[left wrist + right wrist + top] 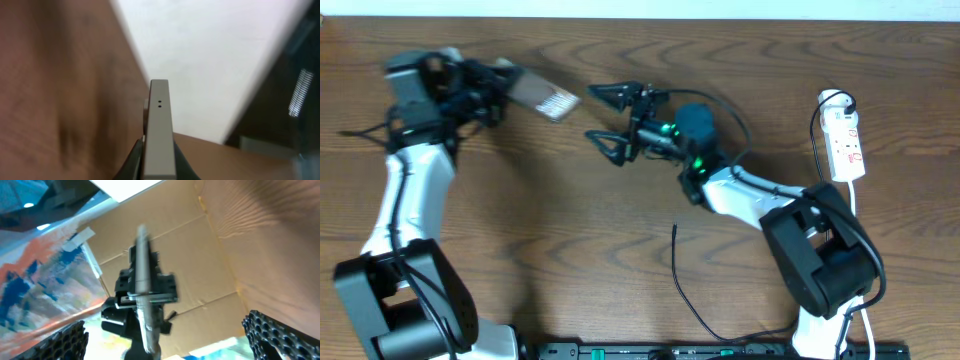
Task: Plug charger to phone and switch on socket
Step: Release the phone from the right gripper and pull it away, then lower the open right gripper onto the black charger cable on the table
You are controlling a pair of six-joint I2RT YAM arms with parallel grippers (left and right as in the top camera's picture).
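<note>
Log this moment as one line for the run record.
left hand: shut on phone | right hand: open, empty | charger: lying loose, not in phone | socket: right edge, no hand near

We see two matching arms. The left arm, at the left of the frame, has a white link between black joints, and its black base sits at lower left. The right arm has a white forearm, a bulky black base and green lights near the wrist. Thin black cables loop along both arms. The right gripper is black, with triangular fingers and studded pads.
</note>
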